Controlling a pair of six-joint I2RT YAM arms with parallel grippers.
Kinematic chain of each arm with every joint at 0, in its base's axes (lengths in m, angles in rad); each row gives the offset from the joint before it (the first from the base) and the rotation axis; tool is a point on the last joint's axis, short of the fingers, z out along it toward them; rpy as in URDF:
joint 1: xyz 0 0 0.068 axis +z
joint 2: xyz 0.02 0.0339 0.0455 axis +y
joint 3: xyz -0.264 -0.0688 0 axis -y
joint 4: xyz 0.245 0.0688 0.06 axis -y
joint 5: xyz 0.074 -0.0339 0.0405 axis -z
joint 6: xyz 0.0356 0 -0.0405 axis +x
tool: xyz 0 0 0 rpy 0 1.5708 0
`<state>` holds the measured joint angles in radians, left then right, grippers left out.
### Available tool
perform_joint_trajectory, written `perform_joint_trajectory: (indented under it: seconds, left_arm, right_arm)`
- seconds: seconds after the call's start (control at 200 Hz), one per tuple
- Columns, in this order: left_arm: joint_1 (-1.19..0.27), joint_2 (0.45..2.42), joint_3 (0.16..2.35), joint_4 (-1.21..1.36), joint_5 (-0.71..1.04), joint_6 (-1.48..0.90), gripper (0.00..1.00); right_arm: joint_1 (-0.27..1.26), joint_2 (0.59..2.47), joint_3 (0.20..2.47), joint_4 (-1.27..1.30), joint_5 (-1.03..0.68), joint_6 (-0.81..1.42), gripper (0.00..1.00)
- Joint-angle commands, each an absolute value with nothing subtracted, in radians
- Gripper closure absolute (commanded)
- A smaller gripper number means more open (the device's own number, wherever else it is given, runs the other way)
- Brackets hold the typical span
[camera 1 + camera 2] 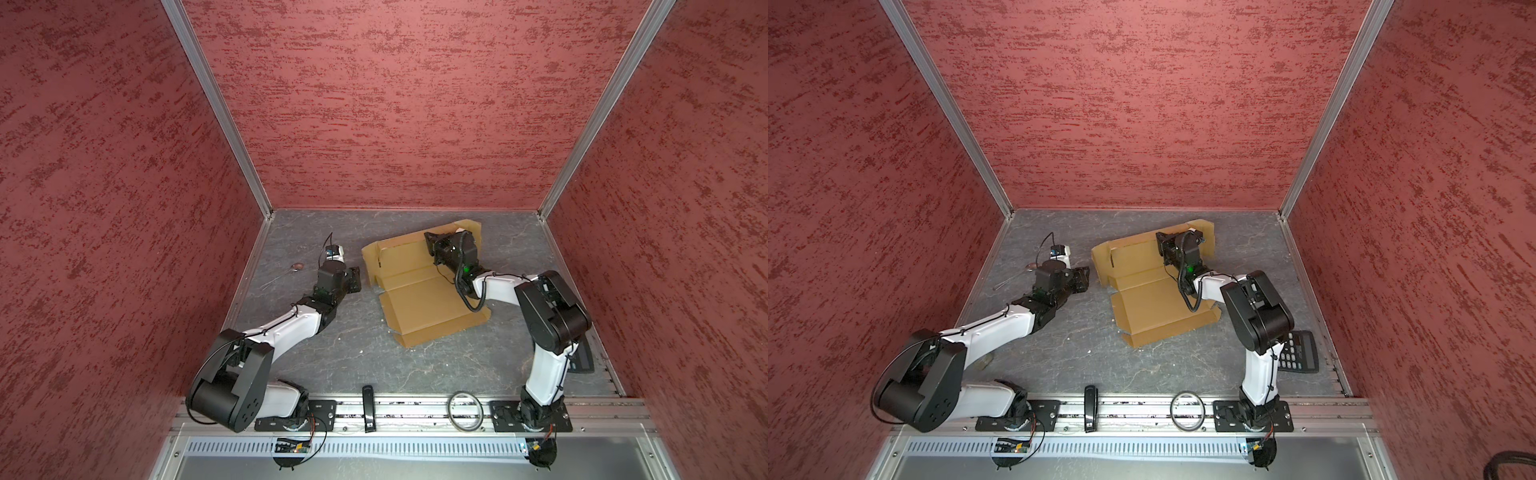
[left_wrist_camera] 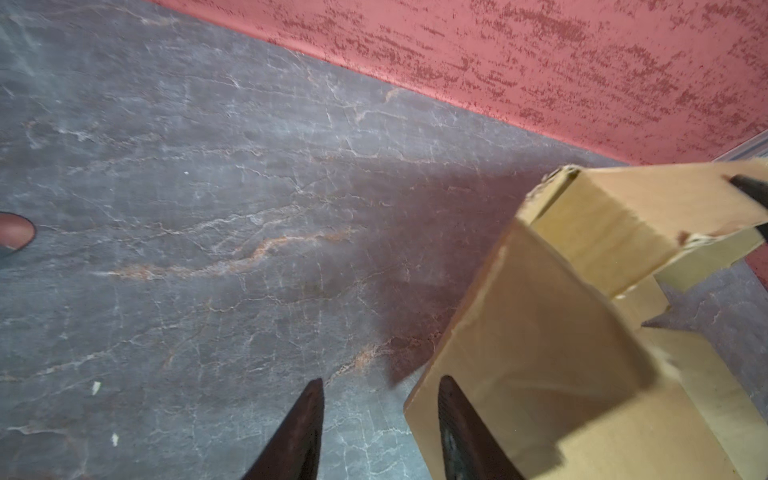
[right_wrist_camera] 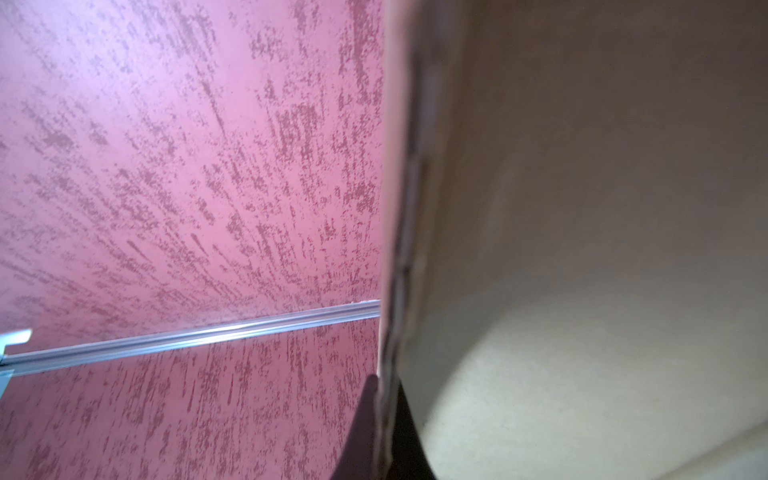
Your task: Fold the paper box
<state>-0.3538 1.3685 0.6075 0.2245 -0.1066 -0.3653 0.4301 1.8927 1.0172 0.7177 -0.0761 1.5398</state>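
The paper box point(image 1: 419, 291) point(image 1: 1154, 299) is a brown cardboard sheet lying partly folded in the middle of the table, its far and left flaps raised. My right gripper point(image 1: 429, 239) point(image 1: 1160, 240) reaches over it to the far raised flap. In the right wrist view this gripper point(image 3: 386, 380) is shut on the flap's edge, with the cardboard point(image 3: 582, 208) filling that side. My left gripper point(image 1: 357, 280) point(image 1: 1086, 277) sits low just left of the box. It is open point(image 2: 382, 380) with table and a corner of the box's flap showing between the fingers. One finger point(image 2: 457, 415) overlaps the box's corner flap point(image 2: 540, 332).
A spoon point(image 1: 297, 266) point(image 2: 14, 230) lies on the table by the left wall. A calculator point(image 1: 1300, 351) sits behind the right arm near the right wall. A black clip point(image 1: 368, 409) and a ring point(image 1: 465, 409) rest on the front rail. Red walls enclose three sides.
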Motion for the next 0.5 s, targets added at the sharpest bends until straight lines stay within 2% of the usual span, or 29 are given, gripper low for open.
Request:
perform_joint_trajectory:
  seconds: [0.0, 0.496]
  left_arm:
    - [-0.339, 1.381, 0.648, 0.177, -0.062, -0.343, 0.54]
    - [-0.348, 1.409, 0.683, 0.122, 0.065, -0.248, 0.50]
  right_arm:
    - [0.420, 1.855, 1.008, 0.780, -0.129, 1.533, 0.94]
    - [0.406, 1.890, 0.963, 0.892, -0.196, 1.516, 0.94]
